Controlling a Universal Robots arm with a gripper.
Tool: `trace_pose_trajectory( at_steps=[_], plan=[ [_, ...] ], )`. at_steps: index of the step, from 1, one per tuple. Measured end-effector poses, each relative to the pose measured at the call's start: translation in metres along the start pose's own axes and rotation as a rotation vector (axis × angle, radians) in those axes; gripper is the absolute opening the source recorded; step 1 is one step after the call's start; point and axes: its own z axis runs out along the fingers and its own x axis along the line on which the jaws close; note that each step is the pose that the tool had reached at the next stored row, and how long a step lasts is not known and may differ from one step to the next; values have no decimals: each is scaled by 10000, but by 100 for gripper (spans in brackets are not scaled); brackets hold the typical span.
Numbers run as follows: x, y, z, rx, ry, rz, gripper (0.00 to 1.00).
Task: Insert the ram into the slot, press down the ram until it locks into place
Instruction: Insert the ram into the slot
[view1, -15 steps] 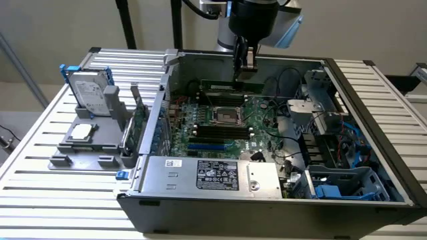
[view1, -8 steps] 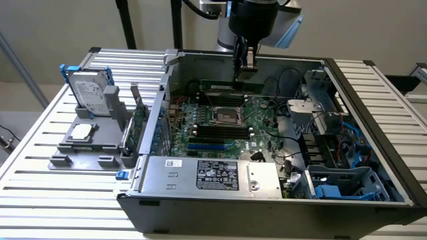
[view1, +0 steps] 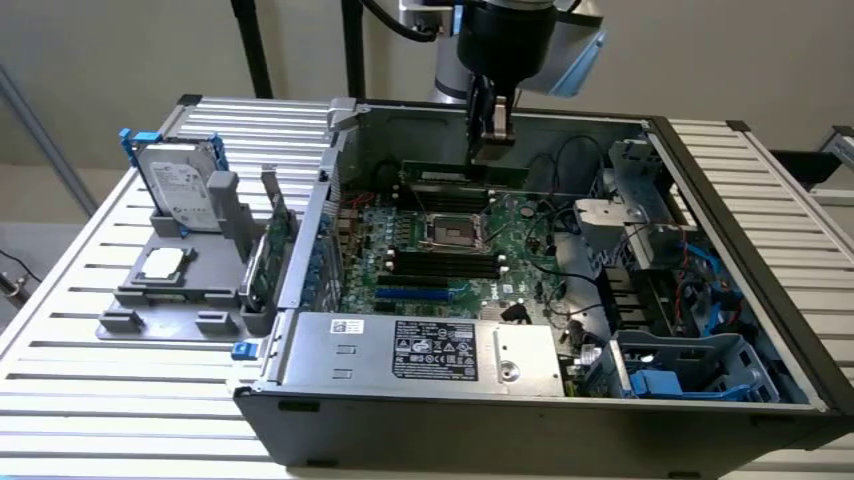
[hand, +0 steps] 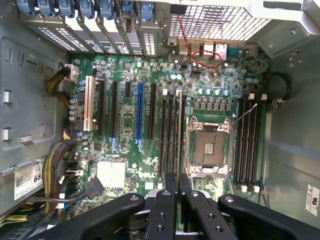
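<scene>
An open grey metal computer case (view1: 441, 425) lies beneath the black two-fingered gripper (view1: 489, 148), with its green motherboard (view1: 514, 235) directly below. The fingers are clamped on the long, thin green ram stick (view1: 447, 172), which hangs just under them over long black slots (hand: 165, 135).

An open computer case (view1: 534, 430) lies on its side on a white slatted table (view1: 107, 390). Inside, a green motherboard (view1: 400, 290) carries a silver-framed processor socket (view1: 451, 232) near its middle. A grey power supply (view1: 427, 350) sits along the near wall, and a blue bracket (view1: 661, 385) stands in the corner at the exterior view's right. Outside the case, at the exterior view's left, a grey stand (view1: 174, 295) holds a hard drive (view1: 180, 185) upright, a processor chip (view1: 163, 263) flat, and a green card (view1: 278, 240) on edge beside the case wall. The wrist view shows a blue connector (hand: 139, 112), a white connector (hand: 89, 102), a red wire (hand: 192, 52) and a black cable bundle (hand: 55, 160).
</scene>
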Motion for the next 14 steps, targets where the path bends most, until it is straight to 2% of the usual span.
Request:
trace_pose_trajectory(
  at_steps=[14],
  plan=[
    [3,16,256,8,-1,-5,13]
  ],
)
